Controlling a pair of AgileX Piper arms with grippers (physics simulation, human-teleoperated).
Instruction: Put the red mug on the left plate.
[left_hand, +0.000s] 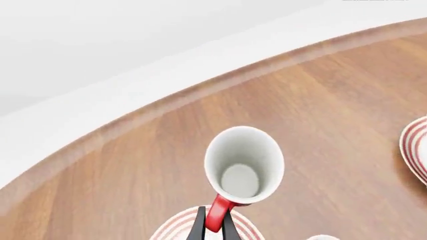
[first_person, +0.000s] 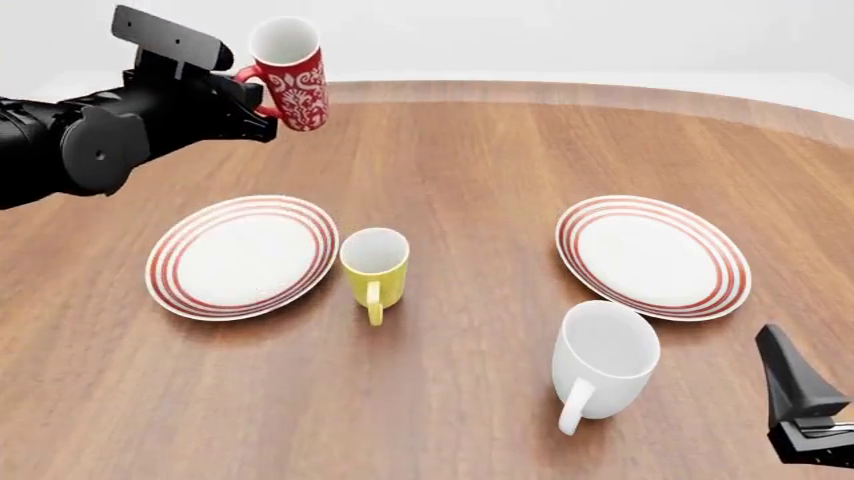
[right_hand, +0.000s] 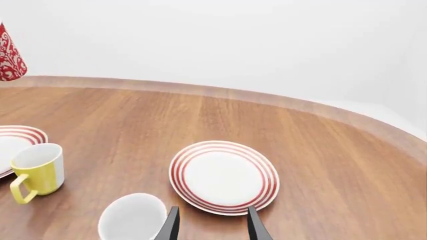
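Observation:
My left gripper (first_person: 251, 98) is shut on the red handle of the red mug (first_person: 291, 72) and holds it high above the table, behind the left plate (first_person: 243, 255). The mug is red with a white floral pattern and tilts slightly. In the left wrist view I look down into the mug's white inside (left_hand: 243, 162). Its handle sits between my left gripper's (left_hand: 215, 225) dark fingers, with the left plate's red rings (left_hand: 175, 229) below. My right gripper (right_hand: 213, 227) is open and empty, low at the table's near right (first_person: 797, 390).
A yellow mug (first_person: 374, 262) stands just right of the left plate. A larger white mug (first_person: 607, 358) stands near front right, below the right plate (first_person: 654, 255). The right wrist view shows the right plate (right_hand: 223, 177), white mug (right_hand: 132, 217) and yellow mug (right_hand: 39, 170).

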